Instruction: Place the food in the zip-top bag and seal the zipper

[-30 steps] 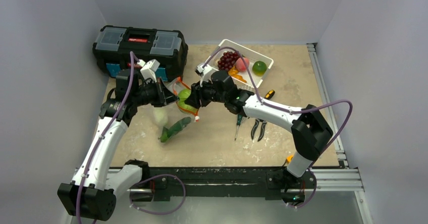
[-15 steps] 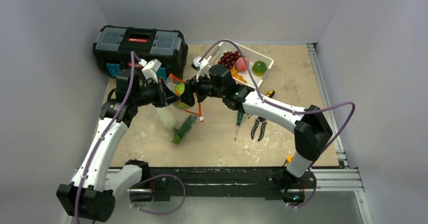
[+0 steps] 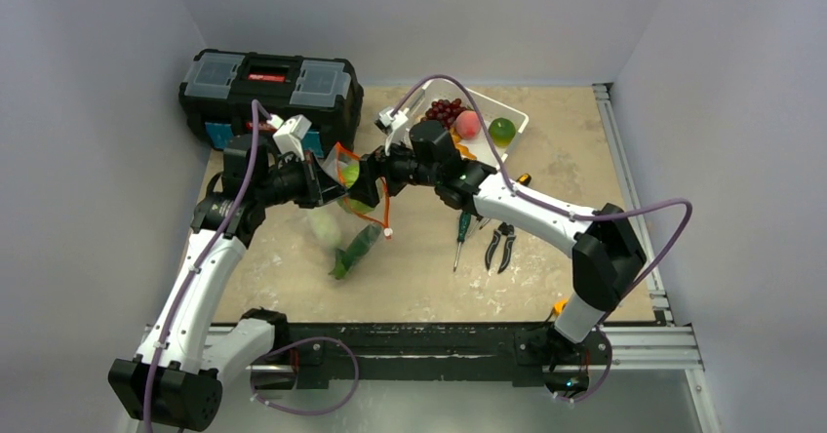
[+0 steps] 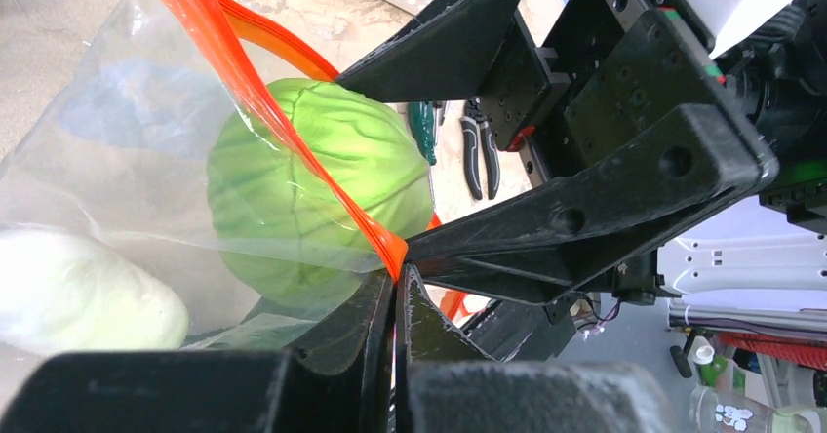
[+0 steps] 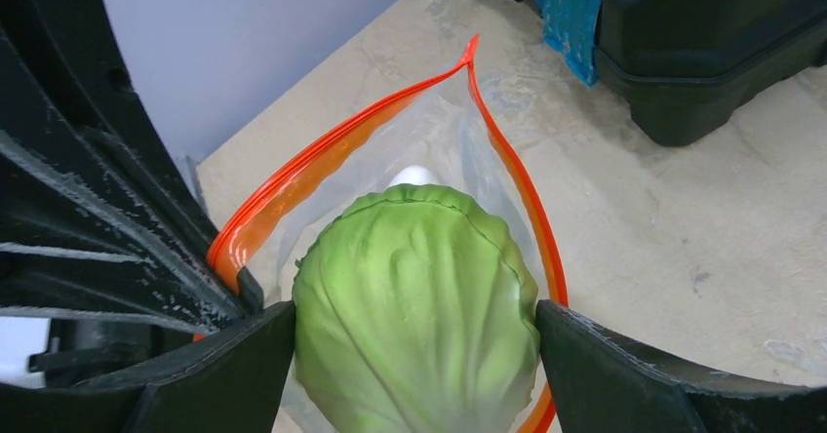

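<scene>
While the left gripper (image 4: pixel 395 301) was pressed shut on the rim of the crinkly clear plastic zip-top bag (image 4: pixel 107 101), pinching its thin orange-red zipper strip (image 5: pixel 332 150) and holding the mouth up, the loading step was mid-drop. A pale white oblong vegetable (image 4: pixel 78 301) sat low in the bag, and the dark green cucumber (image 3: pixel 353 250) looked to be at the bottom too. The round light-green cabbage (image 5: pixel 414 296) was in the open mouth, partly past the strip. Around it, the right gripper (image 3: pixel 374 173) had its jaws spread wide, one finger each side. Couldn't tell if the pads touched it, but it read as a release. Further right, the white slotted plastic basket (image 3: pixel 519 117) held the pink peach (image 3: pixel 468 124) and orange citrus (image 3: pixel 454 141), so loading wasn't done and the zipper was unsealed. Next move called for the right arm to back straight out without snagging the strip, then go to the basket, with the left holding the mouth open.
</scene>
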Motion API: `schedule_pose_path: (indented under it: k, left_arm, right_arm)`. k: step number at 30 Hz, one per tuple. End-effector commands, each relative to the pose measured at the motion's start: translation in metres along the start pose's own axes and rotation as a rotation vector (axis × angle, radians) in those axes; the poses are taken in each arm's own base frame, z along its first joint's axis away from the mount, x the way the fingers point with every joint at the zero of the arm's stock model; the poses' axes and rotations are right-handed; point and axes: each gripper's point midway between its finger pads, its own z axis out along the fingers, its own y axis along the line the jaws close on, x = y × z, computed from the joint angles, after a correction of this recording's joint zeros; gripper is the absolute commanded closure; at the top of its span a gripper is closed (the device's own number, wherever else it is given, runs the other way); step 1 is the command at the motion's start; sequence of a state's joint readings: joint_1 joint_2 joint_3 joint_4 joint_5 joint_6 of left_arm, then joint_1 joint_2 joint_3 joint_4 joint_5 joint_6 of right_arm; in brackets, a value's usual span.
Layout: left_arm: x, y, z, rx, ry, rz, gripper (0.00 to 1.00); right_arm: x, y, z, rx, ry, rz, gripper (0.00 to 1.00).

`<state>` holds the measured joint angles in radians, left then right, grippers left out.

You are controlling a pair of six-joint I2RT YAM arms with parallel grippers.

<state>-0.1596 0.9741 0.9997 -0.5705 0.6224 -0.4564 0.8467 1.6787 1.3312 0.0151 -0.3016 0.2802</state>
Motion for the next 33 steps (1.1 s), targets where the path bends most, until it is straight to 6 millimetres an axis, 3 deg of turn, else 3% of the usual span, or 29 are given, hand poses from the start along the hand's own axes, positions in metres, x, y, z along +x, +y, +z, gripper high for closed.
schedule_pose_path:
  k: [1, 9, 16, 24, 28, 33]
  left_arm:
    - [-0.011, -0.004, -0.001, 0.006, -0.05, 0.043, 1.0]
    - [-0.011, -0.006, -0.002, 0.016, -0.05, 0.043, 1.0]
    - [-0.01, -0.004, 0.0, 0.011, -0.045, 0.041, 1.0]
    - [-0.01, -0.003, 0.0, 0.006, -0.043, 0.038, 1.0]
    - [-0.009, -0.001, 0.002, -0.002, -0.035, 0.029, 1.0]
    - [-0.006, 0.008, 0.005, -0.04, -0.012, 0.004, 1.0]
  right_arm:
    - [-0.046, 0.044, -0.027, -0.18, -0.112, 0.011, 0.1]
    - [-0.037, 0.037, -0.043, -0.125, -0.104, 0.0, 0.01]
    - [-0.046, 0.033, -0.047, -0.083, -0.137, -0.004, 0.01]
    - [-0.047, 0.004, -0.055, 0.075, -0.162, 0.02, 0.02]
    - [-0.052, -0.033, -0.069, 0.238, -0.208, 0.064, 0.02]
    - [-0.048, -0.124, -0.1, 0.546, -0.261, 0.232, 0.02]
